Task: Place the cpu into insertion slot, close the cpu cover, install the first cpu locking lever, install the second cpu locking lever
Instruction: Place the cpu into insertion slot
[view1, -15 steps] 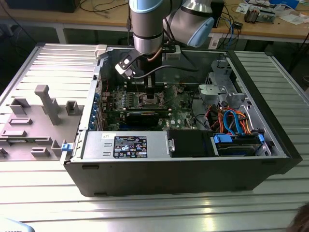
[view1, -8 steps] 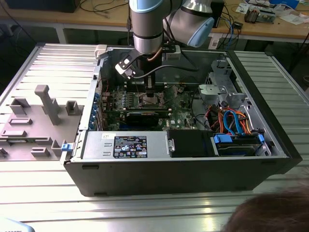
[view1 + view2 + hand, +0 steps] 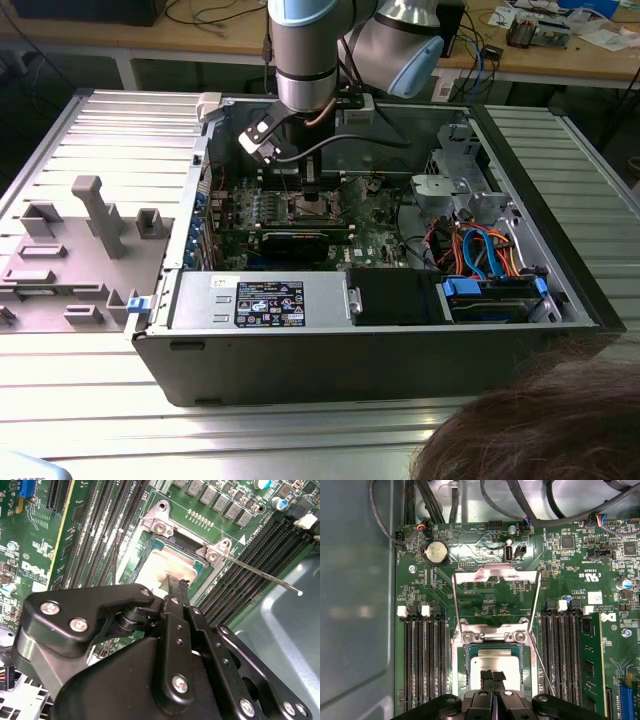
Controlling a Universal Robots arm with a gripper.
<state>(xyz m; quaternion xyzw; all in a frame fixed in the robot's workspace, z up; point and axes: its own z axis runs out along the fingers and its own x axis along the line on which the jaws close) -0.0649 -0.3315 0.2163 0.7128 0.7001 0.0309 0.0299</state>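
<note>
Over the insertion slot [image 3: 461, 672], I see the gripper [image 3: 493, 674] clenched on nothing, tips seemingly touching the seated cpu [image 3: 506, 661], with the cpu cover [image 3: 495, 575] standing open.

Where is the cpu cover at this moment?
In the first wrist view the cpu cover stands swung open at the edge of the insertion slot nearest the coin battery, between the two banks of memory slots.

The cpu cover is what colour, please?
The cpu cover is shiny silver, shown best in the first wrist view.
</note>
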